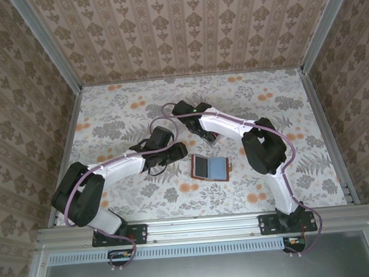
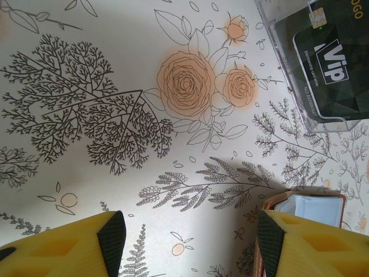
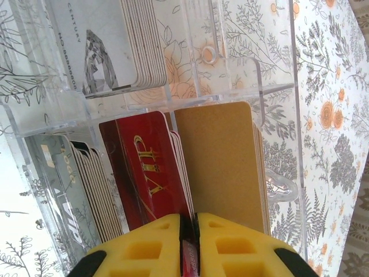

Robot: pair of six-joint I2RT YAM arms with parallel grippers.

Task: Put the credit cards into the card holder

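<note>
Where your right arm [image 1: 261, 142] stretches out over the flowered surface [image 1: 119, 111], your right jaws are clenched on the near edge of a red VIP card [image 3: 147, 173], its thin rim pinched between the two yellow fingers [image 3: 150, 248]. The credit cards [image 3: 144, 52] stand on edge in a clear plastic rack [image 3: 271, 86]. The red one is at the front of its stack, with a stack of plain tan cards [image 3: 222, 161] just beside it. A row of dark cards [image 3: 86, 190] stands in the compartment on the other side, and pale grey ones fill the compartment behind.

Your left jaws are released. In the left wrist view they hang wide apart over bare surface, with nothing between them.

The card holder [image 1: 210, 168] lies open and flat on the surface between your two arms, inner face up, near the front edge and apart from the rack. In the left wrist view its brown corner sits just beside one finger, and a dark VIP card [image 2: 331, 63] shows in the rack at the upper right. You cannot tell from these views whether any card sits in the holder's slots.
</note>
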